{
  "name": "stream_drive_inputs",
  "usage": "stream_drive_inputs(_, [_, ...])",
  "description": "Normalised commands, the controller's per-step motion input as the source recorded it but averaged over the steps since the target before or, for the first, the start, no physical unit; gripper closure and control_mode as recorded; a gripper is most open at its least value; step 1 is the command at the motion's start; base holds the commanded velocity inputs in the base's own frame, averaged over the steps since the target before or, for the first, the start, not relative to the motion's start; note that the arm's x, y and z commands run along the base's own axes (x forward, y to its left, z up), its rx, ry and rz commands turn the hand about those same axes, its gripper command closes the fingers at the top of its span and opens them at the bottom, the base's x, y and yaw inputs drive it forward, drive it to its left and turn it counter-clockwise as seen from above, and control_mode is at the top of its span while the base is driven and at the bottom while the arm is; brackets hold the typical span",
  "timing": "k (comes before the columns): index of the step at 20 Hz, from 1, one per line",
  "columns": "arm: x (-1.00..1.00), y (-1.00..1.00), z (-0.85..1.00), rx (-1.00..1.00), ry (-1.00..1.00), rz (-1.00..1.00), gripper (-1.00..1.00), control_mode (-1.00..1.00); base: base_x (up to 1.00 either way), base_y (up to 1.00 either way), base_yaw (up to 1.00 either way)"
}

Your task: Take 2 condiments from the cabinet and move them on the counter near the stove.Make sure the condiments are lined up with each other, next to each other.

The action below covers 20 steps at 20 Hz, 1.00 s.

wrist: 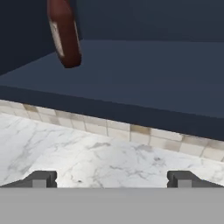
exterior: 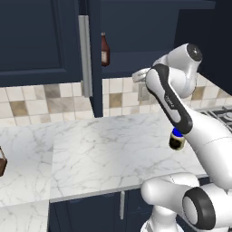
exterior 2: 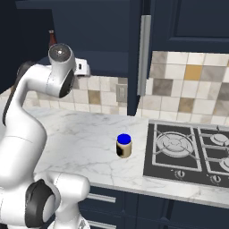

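- The gripper (wrist: 112, 178) has its jaws spread wide apart and holds nothing; its two dark fingertips (wrist: 41, 178) stand at the two sides of the hand view with bare marble between them.
- The gripper sits raised above the counter (exterior: 104, 149), in front of the open cabinet (exterior: 149, 27), pointing toward the tiled back wall (exterior 2: 188, 89).
- The bottle (exterior: 105, 50), dark reddish-brown with a narrow neck, stands upright on the cabinet floor near the cabinet's left side, just right of the long silver handle (exterior: 85, 56). In the hand view it appears at the upper left, well apart from the fingertips.
- The jar (exterior 2: 124, 146), cream with a blue lid and dark label, stands upright on the counter, just left of the stove (exterior 2: 188, 154) and apart from it.
- A dark brown object (exterior: 2, 161) sits at the far left edge of the counter, cut off by the frame.
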Motion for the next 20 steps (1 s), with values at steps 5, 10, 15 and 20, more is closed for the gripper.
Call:
stream_drive_inputs(5, [0.18, 0.27, 0.32, 0.00, -0.07, 0.03, -1.00, -1.00, 0.00, 0.00, 0.00])
stream_drive_inputs(10, [0.28, 0.22, 0.41, 0.00, 0.00, 0.03, -1.00, -1.00, 0.00, 0.00, 0.00])
stream_drive_inputs(15, [0.25, 0.18, 0.24, 0.00, -0.01, 0.00, -1.00, -1.00, 0.00, 0.00, 0.00])
stream_drive_inputs(20, [0.28, 0.20, 0.11, 0.00, -0.05, 0.00, -1.00, -1.00, 0.00, 0.00, 0.00])
